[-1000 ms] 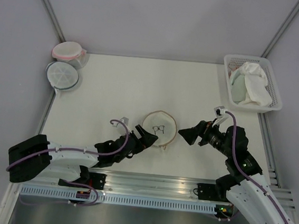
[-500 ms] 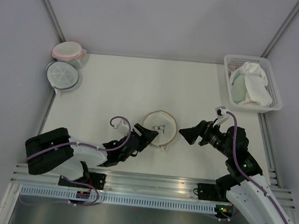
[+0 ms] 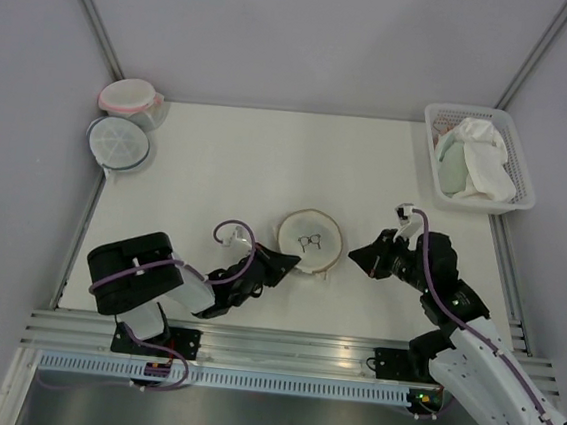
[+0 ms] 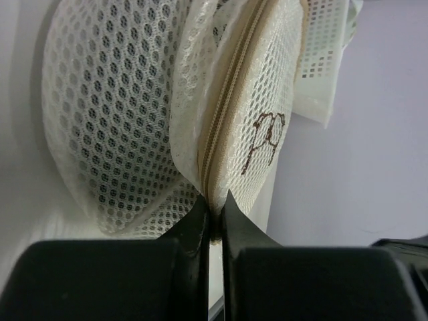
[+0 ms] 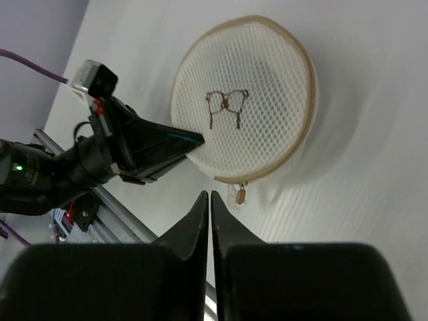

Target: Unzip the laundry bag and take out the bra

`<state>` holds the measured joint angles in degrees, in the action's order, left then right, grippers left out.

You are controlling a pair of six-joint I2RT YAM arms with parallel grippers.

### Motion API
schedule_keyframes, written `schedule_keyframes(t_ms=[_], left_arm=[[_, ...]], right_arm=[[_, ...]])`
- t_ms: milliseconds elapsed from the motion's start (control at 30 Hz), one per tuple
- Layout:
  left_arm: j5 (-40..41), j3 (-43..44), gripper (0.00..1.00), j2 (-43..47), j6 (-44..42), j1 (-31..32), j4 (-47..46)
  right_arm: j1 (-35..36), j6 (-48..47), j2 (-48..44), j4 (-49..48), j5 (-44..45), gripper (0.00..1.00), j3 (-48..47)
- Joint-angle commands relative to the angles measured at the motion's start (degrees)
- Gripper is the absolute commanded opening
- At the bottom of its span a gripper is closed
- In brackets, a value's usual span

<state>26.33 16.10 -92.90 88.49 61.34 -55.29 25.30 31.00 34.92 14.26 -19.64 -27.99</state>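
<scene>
The laundry bag (image 3: 310, 241), a round cream mesh case with a tan zip rim and a small glasses drawing, lies on the table's near middle. My left gripper (image 3: 294, 263) is shut on its near-left rim; in the left wrist view the tips (image 4: 214, 204) pinch the tan zip seam of the bag (image 4: 114, 114). My right gripper (image 3: 354, 254) is shut with nothing in it, just right of the bag. In the right wrist view its tips (image 5: 208, 197) sit beside the small tan zip pull (image 5: 239, 195), apart from it, below the bag (image 5: 244, 100). The bra is hidden.
A pink-rimmed tub (image 3: 129, 95) and a blue-grey-rimmed tub (image 3: 117, 142) stand at the far left edge. A white basket (image 3: 522, 200) at the far right holds a white cloth (image 3: 485, 152) and a pale green cloth (image 3: 449, 166). A metal rail runs along the near edge.
The left gripper has reached forward and shut on the bag's rim. The right gripper has shut on nothing and dropped slightly. The bag has shifted a little to the right.
</scene>
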Motion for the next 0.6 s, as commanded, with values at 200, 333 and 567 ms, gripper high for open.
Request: schedule_keyframes(t_ms=[200, 333, 567], left_arm=[[-4.2, 3.5, 0.02, 7.6, 0.4, -0.9, 1.3], [-4.0, 4.6, 0.02, 11.3, -2.5, -0.9, 6.4], [-5.3, 5.5, 0.02, 10.6, -3.2, -0.9, 6.9]], right_arm=[[2.9, -4.7, 8.3, 8.2, 5.4, 0.28, -2.9], [5.2, -4.3, 10.6, 8.3, 7.4, 0.98, -3.4], [10.4, -2.2, 12.5, 6.3, 12.3, 0.98, -4.3]])
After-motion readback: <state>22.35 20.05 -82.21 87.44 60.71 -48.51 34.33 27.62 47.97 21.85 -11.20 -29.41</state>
